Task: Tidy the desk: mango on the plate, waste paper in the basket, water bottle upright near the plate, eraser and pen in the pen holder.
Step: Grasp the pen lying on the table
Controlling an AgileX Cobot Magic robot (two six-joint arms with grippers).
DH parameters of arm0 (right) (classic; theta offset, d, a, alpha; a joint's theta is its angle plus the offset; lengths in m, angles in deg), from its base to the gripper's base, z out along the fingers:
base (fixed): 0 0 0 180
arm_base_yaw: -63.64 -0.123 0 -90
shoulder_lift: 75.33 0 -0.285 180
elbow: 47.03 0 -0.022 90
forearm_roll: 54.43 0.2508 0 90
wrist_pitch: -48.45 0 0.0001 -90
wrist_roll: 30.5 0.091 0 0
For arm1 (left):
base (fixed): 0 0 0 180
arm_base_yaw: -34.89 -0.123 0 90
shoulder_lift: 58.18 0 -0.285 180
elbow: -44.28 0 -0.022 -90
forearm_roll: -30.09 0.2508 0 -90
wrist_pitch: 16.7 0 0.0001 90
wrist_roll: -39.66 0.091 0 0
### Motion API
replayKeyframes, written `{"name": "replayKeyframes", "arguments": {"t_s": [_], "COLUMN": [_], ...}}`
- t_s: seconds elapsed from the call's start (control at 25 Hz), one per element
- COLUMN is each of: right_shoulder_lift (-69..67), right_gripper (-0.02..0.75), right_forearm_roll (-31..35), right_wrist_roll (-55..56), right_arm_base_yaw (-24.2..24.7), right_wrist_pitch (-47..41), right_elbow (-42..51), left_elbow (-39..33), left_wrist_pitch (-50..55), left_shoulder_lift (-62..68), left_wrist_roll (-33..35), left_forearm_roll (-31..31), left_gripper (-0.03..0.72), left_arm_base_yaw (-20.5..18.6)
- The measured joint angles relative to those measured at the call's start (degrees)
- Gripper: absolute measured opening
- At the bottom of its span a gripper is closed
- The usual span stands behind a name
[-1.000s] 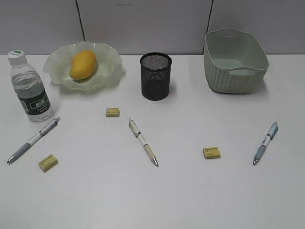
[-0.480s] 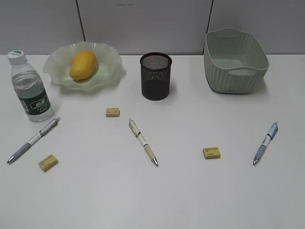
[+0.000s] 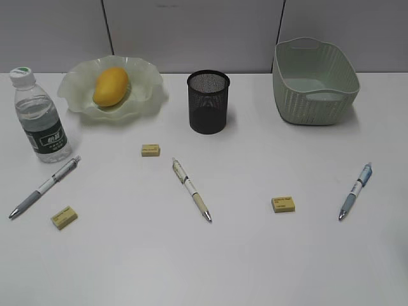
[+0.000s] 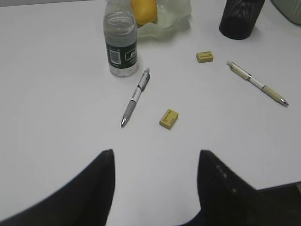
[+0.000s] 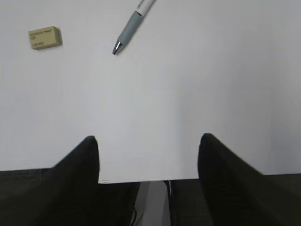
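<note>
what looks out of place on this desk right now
Nothing is spilled or damaged, but three pens and three small yellow erasers lie loose on the white desk instead of in the black mesh pen holder: grey-grip pen, cream pen, blue pen. No waste paper is visible.

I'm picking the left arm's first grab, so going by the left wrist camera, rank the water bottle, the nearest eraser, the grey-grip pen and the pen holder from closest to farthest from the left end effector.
From the left end effector:
1. Eraser, just ahead, slightly right.
2. Grey-grip pen, ahead, slightly left; its tip is about as close as the eraser.
3. Water bottle, upright beyond the pen.
4. Pen holder, far right corner.
</note>
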Motion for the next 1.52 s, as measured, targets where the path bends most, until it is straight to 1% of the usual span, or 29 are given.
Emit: {"name": "replayKeyframes", "arguments": {"t_s": [0.16, 0.28, 0.48, 0.76, 1.0, 1.2, 1.52], "right_shoulder_lift": [-9.09, -15.1, -25.28, -37.18, -43.91, -47.63, -49.9], "right_gripper": [0.519, 0.519, 0.519, 0.519, 0.517, 0.482, 0.447], "right_forearm_roll": [-0.45, -0.66, -1.59, -2.05, -2.12, -1.59, -0.43], "right_wrist_roll": [5.63, 7.59, 10.2, 10.79, 12.45, 13.15, 13.15], "right_arm_base_yaw": [0.0, 0.0, 0.0, 0.0, 1.29, 4.34, 4.56], "right_wrist_pitch": [2.39, 4.51, 5.51, 5.69, 8.31, 9.94, 14.02], "right_elbow": [-3.91, -6.91, -11.98, -18.15, -20.93, -21.05, -21.09], "left_elbow": [0.0, 0.0, 0.0, 0.0, 0.0, 0.0, 0.0], "left_wrist_pitch": [0.0, 0.0, 0.0, 0.0, 0.0, 0.0, 0.0], "left_shoulder_lift": [0.0, 0.0, 0.0, 0.0, 0.0, 0.0, 0.0], "left_wrist_roll": [0.0, 0.0, 0.0, 0.0, 0.0, 0.0, 0.0], "left_forearm_roll": [0.0, 0.0, 0.0, 0.0, 0.0, 0.0, 0.0], "left_gripper": [0.427, 0.427, 0.427, 0.427, 0.427, 0.427, 0.427], "left_arm_base_yaw": [-0.23, -0.23, -0.23, -0.23, -0.23, -0.23, -0.23]}}
